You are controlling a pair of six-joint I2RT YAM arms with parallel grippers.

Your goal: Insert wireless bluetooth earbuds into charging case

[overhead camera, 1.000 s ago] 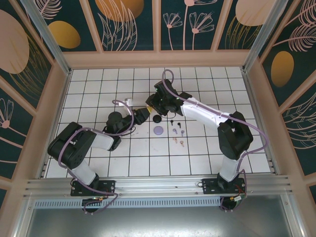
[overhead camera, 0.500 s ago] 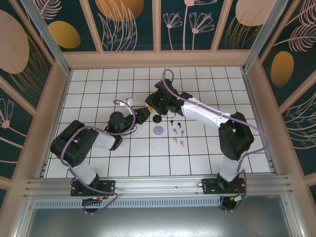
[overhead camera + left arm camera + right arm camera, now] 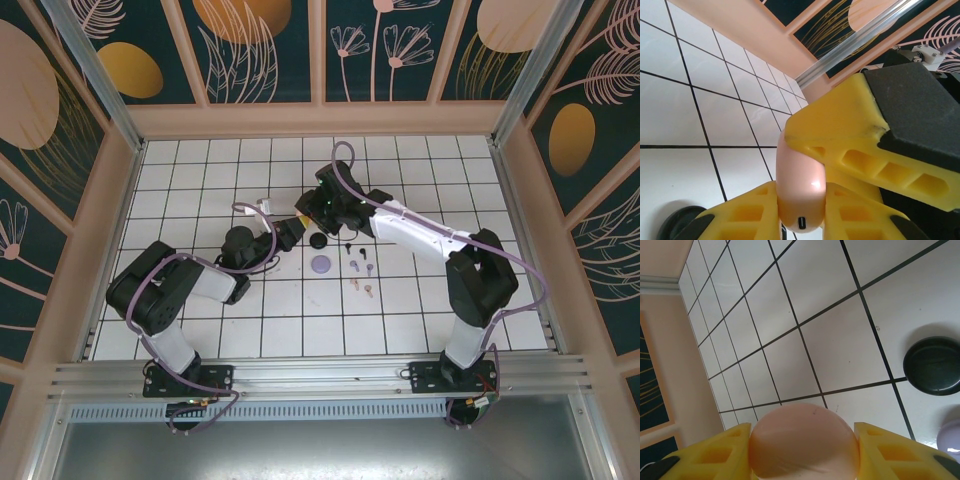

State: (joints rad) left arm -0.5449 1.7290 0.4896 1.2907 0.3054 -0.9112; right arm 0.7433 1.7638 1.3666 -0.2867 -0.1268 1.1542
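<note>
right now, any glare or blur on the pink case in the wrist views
Left wrist: small glare spot on the pink case, edges sharp. Right wrist: it looks soft up close, no glare; the black case is crisper, with a soft shadow.

The right claw (image 3: 803,439) grips a round, glossy pink case (image 3: 805,447) at the bottom edge, with 1 yellow finger (image 3: 722,452) pressed to its left side and the other against its right. Beyond it lies the white tiled worktop (image 3: 815,300), crossed by dark grid lines. A black case (image 3: 933,365), disc-shaped and closed, rests flat on the tiles at the right edge. Just below it, a lilac case (image 3: 951,436) is cut off by the corner. A peach wall (image 3: 670,360) borders the left.
</note>
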